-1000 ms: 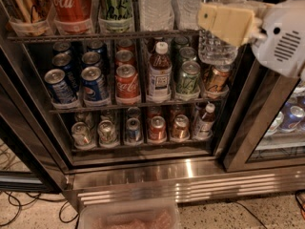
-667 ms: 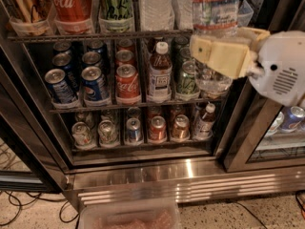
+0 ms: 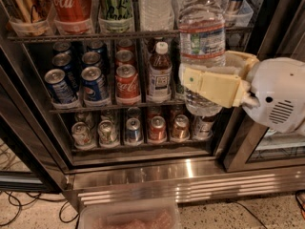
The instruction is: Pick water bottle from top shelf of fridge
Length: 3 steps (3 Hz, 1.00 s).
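My gripper (image 3: 192,78) is shut on the water bottle (image 3: 202,41), a clear ribbed bottle with a white label and a red band. The cream fingers (image 3: 214,86) clamp its lower half and hold it upright in front of the fridge (image 3: 143,173), at the right side, over the middle rack. Its cap is cut off by the top edge. The top shelf (image 3: 95,35) runs across the top with clear trays. Another clear water bottle (image 3: 156,6) stands on it beside Coke and green cans.
The middle rack holds Pepsi and Coke cans and a brown-drink bottle (image 3: 159,71). The lower rack holds several cans (image 3: 133,130). The dark door frame (image 3: 248,142) stands at the right. A clear plastic bin (image 3: 128,217) and cables (image 3: 19,206) lie on the floor.
My gripper has moved left and lower with the water bottle in it, and both now look nearer the camera. The shelves have not changed.
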Motion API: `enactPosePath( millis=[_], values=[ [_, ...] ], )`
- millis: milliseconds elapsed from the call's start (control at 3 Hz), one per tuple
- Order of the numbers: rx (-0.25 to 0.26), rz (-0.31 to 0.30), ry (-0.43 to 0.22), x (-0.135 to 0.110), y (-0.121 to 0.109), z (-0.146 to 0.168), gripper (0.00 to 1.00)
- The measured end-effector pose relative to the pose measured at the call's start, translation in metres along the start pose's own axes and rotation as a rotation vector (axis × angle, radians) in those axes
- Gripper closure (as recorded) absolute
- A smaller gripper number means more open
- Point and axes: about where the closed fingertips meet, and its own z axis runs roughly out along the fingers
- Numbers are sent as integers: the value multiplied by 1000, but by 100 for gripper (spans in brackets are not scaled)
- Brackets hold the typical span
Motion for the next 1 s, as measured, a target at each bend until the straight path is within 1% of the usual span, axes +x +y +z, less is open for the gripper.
enactPosePath(
  millis=[333, 667, 1000],
  values=[
    [-18, -56, 42, 17, 13, 4, 100],
    [-59, -155, 105, 43, 30, 13, 100],
    [-117, -252, 156, 65, 42, 25, 100]
  ],
)
